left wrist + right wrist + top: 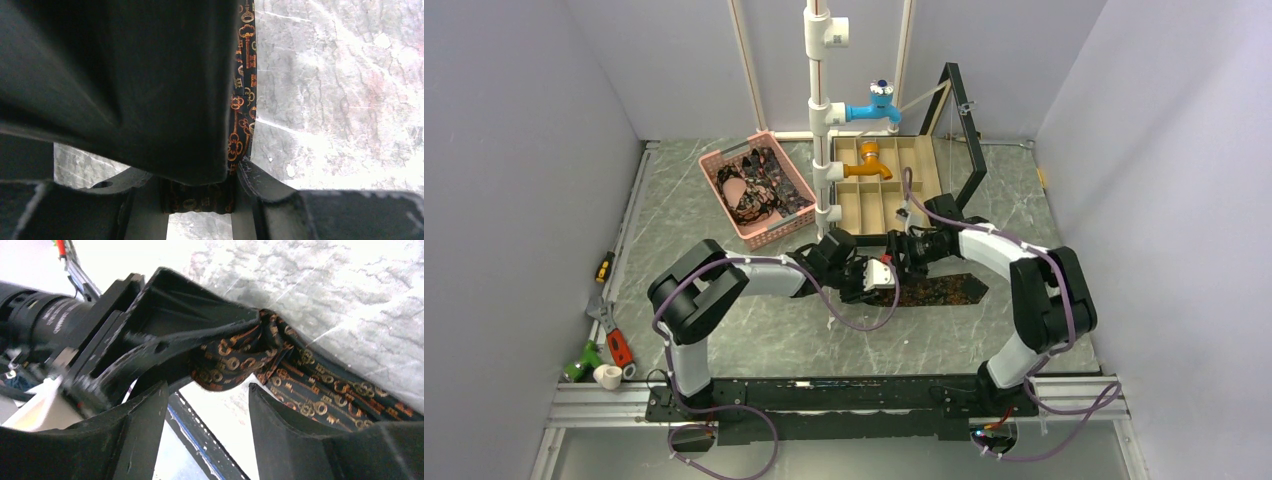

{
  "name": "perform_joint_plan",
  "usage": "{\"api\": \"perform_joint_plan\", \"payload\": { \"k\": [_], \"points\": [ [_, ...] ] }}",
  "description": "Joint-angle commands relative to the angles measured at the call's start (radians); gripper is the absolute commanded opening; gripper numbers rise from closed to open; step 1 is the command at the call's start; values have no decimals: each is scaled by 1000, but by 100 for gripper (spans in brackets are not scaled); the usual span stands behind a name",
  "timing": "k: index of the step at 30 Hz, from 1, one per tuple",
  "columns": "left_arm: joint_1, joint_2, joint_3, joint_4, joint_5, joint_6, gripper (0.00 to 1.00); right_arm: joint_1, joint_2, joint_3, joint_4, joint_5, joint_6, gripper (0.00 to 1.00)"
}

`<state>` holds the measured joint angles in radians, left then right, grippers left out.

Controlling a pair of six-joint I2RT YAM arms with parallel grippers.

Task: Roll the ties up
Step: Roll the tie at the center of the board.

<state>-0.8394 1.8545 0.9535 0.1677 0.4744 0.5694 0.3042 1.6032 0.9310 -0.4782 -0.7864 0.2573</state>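
Just in front of the wooden compartment box point(921, 170), the left pincer point(876, 280) clamps the bunched end of the key-patterned necktie point(944, 290), seemingly anchoring the roll; the right pincer point(206, 390) gapes alongside, holding nothing.

Pink basket point(734, 146) and wooden box point(894, 190) flank a white pipe point(819, 100).

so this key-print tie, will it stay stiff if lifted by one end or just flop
Probably floppy: the tie crumples into soft folds where the left fingers pinch it. Likely light, as that small pinch holds the fold up. Its smooth weave may be slippery, so a roll could loosen.
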Motion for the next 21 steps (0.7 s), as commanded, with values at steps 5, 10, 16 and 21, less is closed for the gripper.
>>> {"api": "perform_joint_plan", "payload": {
  "k": [5,10,16,21],
  "points": [
    [-3,78,-27,-245,-87,58,27,9,130,13,80,19,32,35],
    [8,63,-32,-223,-23,22,45,-10,127,-3,-2,104,-43,0],
    [93,-4,-82,-13,176,-63,74,-34,183,9,-93,247,-132,0],
    [141,-48,-133,224,287,-137,86,-35,230,52,-118,343,-139,0]
  ]
}}
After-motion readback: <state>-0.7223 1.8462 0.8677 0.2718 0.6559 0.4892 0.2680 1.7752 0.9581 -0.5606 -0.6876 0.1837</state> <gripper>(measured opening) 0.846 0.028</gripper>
